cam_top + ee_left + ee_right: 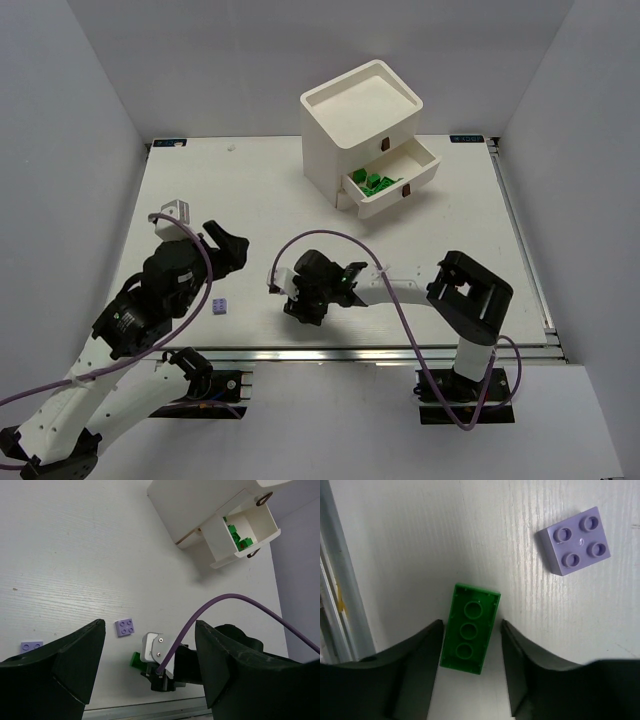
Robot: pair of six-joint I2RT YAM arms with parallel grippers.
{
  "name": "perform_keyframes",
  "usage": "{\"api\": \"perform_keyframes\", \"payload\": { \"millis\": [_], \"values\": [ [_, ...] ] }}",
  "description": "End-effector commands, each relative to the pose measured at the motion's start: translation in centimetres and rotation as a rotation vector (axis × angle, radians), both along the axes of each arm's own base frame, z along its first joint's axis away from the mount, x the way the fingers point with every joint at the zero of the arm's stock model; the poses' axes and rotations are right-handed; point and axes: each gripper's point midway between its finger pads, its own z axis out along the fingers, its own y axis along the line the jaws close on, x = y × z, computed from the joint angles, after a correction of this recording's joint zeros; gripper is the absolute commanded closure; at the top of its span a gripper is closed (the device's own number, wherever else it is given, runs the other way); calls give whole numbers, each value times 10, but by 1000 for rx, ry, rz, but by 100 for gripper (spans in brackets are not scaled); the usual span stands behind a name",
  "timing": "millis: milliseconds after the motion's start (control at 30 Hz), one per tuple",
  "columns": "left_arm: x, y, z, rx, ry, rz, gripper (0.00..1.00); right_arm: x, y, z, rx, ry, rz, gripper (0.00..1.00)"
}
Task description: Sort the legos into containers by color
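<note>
Right end effector (471,630) straddles a green lego (472,607) (underside up), jaws apart, nothing gripped.

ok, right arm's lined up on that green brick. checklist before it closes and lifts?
1. Green brick inside the right gripper: ok, it lies hollow side up between the jaws.
2. Jaws clamped on it: not ok, a gap shows on one side.
3. Purple square brick clear of the grasp: ok, it lies apart.
4. Target drawer open: ok, pulled out, with green legos inside.
5. Left gripper out of the way: ok, open, empty and apart from the right one.
</note>
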Motion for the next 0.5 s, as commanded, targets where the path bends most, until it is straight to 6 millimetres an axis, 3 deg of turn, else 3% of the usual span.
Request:
{"api": "perform_keyframes", "payload": {
  "millis": [0, 67, 133, 167, 200, 300, 467],
  "values": [
    [-3, 5, -10, 6, 21, 22, 18, 8, 10, 2, 6, -50, -24, 50],
    [-4, 7, -11, 5, 21, 23, 18, 7, 5, -1, -6, -53, -23, 69],
    [-4, 7, -14, 10, 25, 25, 18, 7, 2, -2, -13, -61, -20, 79],
    [-4, 7, -15, 12, 27, 26, 18, 8, -3, -2, -20, -71, -28, 92],
    [-3, 7, -15, 11, 26, 26, 18, 8, -4, -2, -21, -74, -28, 98],
    [-2, 2, -22, 9, 40, 16, 18, 13, -8, 15, 5, -94, -46, 100],
    [3, -11, -45, 6, 78, -19, 18, 42, -11, 94, 187, -156, -119, 100]
  ]
}}
